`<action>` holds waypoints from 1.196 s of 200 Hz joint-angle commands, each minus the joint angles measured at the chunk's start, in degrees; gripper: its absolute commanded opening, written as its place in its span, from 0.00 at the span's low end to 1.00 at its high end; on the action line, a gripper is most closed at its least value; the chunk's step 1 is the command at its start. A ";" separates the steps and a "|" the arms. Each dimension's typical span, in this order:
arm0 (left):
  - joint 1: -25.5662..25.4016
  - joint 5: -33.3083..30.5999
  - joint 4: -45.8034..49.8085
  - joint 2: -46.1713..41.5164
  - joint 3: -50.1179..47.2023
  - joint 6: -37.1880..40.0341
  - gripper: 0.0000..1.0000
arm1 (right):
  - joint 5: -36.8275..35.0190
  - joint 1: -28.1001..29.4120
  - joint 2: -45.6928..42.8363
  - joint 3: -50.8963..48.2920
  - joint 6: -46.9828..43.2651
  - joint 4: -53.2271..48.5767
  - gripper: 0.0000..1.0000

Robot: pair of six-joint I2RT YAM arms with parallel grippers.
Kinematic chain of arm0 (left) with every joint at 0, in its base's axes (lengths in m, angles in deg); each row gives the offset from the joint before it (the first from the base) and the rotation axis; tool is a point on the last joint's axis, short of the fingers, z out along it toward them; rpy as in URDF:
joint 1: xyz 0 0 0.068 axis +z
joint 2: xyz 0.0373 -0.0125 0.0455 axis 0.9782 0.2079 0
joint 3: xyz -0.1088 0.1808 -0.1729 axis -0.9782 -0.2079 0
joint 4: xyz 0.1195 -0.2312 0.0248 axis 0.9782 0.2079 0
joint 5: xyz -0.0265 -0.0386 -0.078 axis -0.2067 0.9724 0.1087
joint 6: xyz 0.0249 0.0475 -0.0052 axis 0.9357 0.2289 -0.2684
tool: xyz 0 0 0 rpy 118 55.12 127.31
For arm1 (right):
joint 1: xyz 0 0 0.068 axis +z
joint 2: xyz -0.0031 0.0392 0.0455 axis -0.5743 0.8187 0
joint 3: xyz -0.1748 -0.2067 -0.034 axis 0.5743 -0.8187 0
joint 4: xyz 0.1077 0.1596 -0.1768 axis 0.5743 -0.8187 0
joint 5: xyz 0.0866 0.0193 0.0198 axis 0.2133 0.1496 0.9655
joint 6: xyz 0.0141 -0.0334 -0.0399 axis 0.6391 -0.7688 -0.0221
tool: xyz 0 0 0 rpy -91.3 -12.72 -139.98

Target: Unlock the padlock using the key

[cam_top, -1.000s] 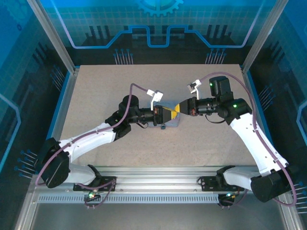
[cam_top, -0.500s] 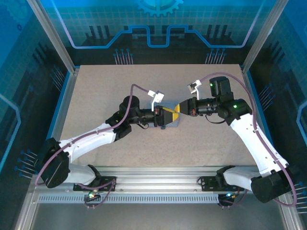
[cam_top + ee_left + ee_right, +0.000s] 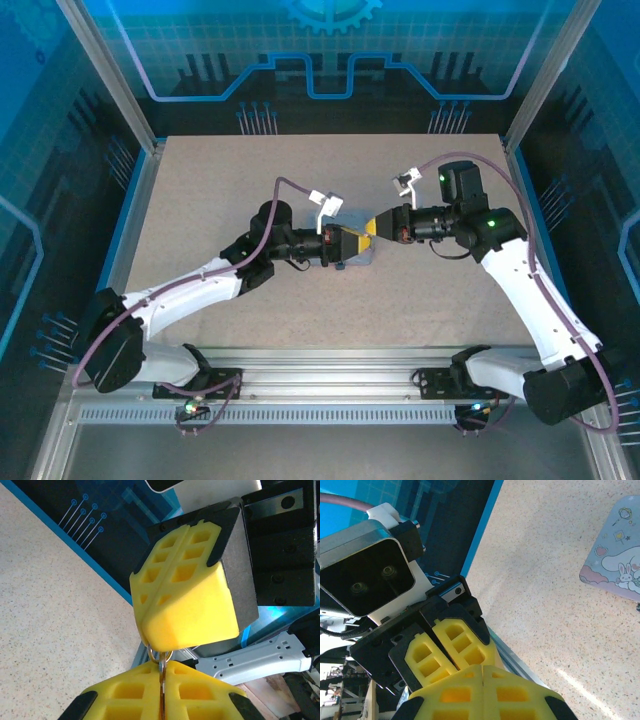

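Observation:
My two grippers meet tip to tip over the middle of the table. In the left wrist view my left gripper (image 3: 162,664) is shut on the key (image 3: 161,672), a thin metal sliver standing edge-on in the seam of the yellow pads. A thin metal ring (image 3: 151,654) threads the key's top and runs up under the closed tip of my right gripper (image 3: 150,636). From above, the left gripper (image 3: 356,241) and right gripper (image 3: 369,230) touch. The right gripper (image 3: 483,669) is shut, with the left fingers (image 3: 462,642) just beyond it. The padlock is hidden.
A pale blue cartoon-printed tin (image 3: 358,259) lies on the speckled table under the joined grippers; its corner shows in the right wrist view as the tin (image 3: 615,575). Blue-edged side walls (image 3: 140,190) bound the table.
The left jaws have stayed closed on the key. Both arms have stayed almost in place.

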 commanded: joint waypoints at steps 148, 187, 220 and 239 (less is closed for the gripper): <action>-0.04 -1.73 7.67 -4.79 0.22 4.63 0.18 | 3.50 -1.60 -1.85 -1.03 -1.90 -1.22 0.00; -0.09 -1.33 8.18 -5.18 0.57 5.00 0.09 | 4.00 -1.52 -1.74 -1.11 -1.94 -1.31 0.00; -0.06 -1.43 7.71 -4.92 0.78 5.02 0.00 | 4.46 -1.36 -1.81 -1.44 -1.56 -0.71 0.00; -0.08 -1.30 7.95 -4.53 1.25 4.98 0.00 | 4.12 -1.39 -1.82 -1.46 -1.86 -0.86 0.00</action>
